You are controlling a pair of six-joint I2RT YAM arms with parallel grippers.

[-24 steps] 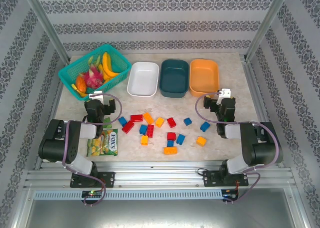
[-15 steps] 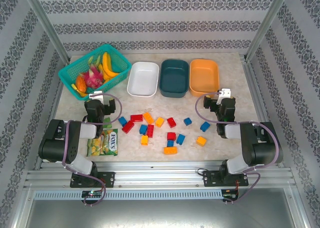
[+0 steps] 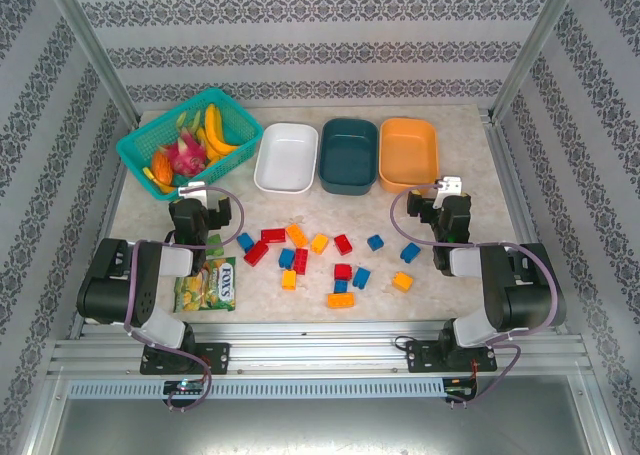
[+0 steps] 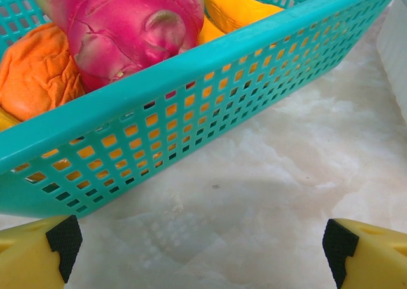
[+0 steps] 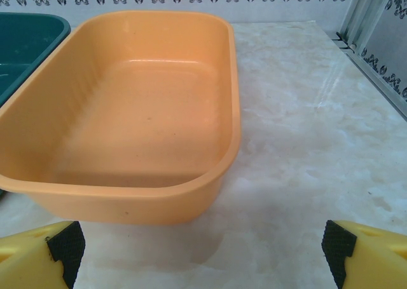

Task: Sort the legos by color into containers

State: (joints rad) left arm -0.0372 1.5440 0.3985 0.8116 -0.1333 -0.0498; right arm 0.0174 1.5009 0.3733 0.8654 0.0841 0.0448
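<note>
Okay, surface first: pale marble-look table [image 3: 480,155], boxed in by walls [image 3: 320,55] papered in grey damask stripes, slanted aluminium posts [image 3: 95,60] at the back corners.

Landmark is the dark teal tub [image 3: 349,155]. The white tub [image 3: 287,157] sits just beside it on the left and the orange tub [image 3: 408,155] just beside it on the right. The teal lattice basket [image 3: 150,145] of fruit is further left, past the white tub. The legos [image 3: 320,260], red, blue and orange-yellow, lie loose on the table on the near side of the teal tub, toward my bases. A green snack packet [image 3: 208,283] lies near-left of the teal tub, left of the bricks.

My left gripper [image 3: 197,203] hangs near-left of the teal tub, spread wide, nothing between the fingers. My right gripper [image 3: 440,197] hangs near-right of it, just short of the orange tub, also spread wide and holding nothing.

View differences: the top view gives the whole brick scatter and all three tubs. The left wrist view gives the basket wall [image 4: 191,111] up close, with a pink dragon fruit [image 4: 121,28] and an orange fruit [image 4: 35,73] behind the lattice, the white tub's edge [image 4: 397,60] at right, and my yellow fingertips [image 4: 60,241] far apart over bare table. The right wrist view gives the orange tub's smooth inside wall [image 5: 127,98], a corner of the teal tub [image 5: 25,47] and the marble veining.
</note>
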